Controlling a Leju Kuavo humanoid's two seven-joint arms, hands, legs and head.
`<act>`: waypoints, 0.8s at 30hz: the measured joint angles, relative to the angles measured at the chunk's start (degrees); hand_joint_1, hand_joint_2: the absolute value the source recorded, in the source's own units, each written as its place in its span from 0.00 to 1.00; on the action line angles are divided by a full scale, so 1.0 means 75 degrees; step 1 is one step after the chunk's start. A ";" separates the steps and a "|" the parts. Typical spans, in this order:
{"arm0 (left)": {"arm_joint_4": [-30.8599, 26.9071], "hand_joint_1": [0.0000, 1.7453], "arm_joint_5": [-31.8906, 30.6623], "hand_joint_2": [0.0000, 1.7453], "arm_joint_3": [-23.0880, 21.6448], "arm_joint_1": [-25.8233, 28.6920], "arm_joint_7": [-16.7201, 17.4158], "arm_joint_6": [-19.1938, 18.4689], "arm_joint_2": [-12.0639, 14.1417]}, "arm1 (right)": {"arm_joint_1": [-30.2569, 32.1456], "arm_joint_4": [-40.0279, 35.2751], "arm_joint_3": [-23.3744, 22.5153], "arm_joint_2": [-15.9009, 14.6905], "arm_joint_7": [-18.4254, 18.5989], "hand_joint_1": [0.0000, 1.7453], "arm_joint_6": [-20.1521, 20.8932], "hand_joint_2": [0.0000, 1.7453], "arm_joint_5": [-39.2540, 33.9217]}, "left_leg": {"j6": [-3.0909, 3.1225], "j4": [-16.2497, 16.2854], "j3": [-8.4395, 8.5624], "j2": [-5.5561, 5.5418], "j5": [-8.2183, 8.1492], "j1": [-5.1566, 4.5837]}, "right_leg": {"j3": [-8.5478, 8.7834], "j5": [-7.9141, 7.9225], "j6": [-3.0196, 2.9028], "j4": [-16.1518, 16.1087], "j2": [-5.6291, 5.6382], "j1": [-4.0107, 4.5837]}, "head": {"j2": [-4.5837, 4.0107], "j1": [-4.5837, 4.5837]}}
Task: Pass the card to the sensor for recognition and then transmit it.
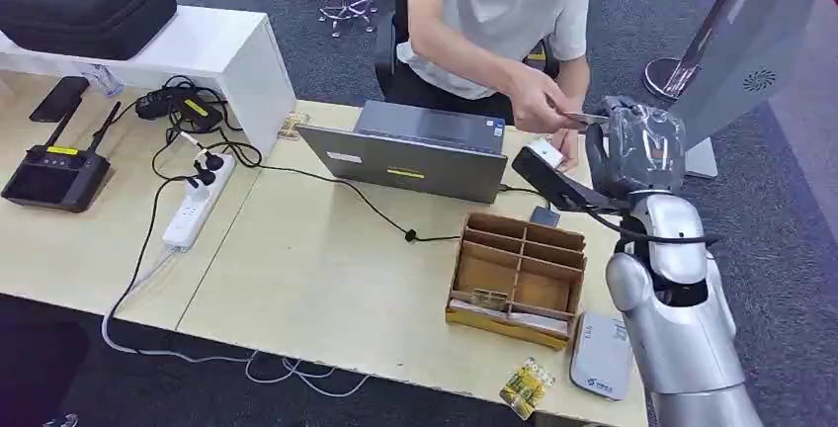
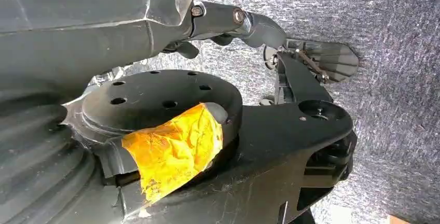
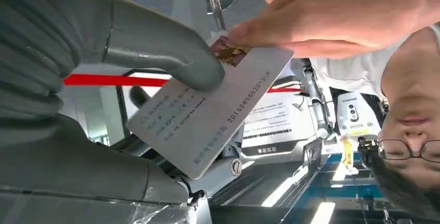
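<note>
Holding the card between thumb and fingers, our right hand has it raised above the far right corner of the surface, and the person's hand pinches its opposite end, so both grip it at once. In the right wrist view we see our thumb pressed on the printed face, and the person's fingers closed on the corner nearest them. We judge this to be the hand-over, the last part of the task: the small sensor sits just below and beside the card, next to the laptop, so the recognition step looks to be behind us, though nothing here confirms a reading. What is left, as we judge it, is to loosen our grip so the person can draw the card away; the card has not yet left our hand. Our left hand hangs low over the carpeted floor, and we cannot tell whether its fingers are apart or together. Nearer to us on the surface stand a wooden organiser, a flat light-grey device and a yellow packet.
</note>
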 joint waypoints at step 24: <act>0.0000 0.00 0.0009 1.00 -0.0291 -0.0061 0.0286 0.0038 0.0029 | 0.0349 -0.0242 0.0029 -0.0199 -0.0076 1.00 -0.0198 1.00 -0.0368 | 0.0000 0.0000 0.0001 0.0004 0.0000 0.0000 | -0.0002 0.0000 0.0000 0.0000 0.0002 0.0000 | 0.0000 0.0000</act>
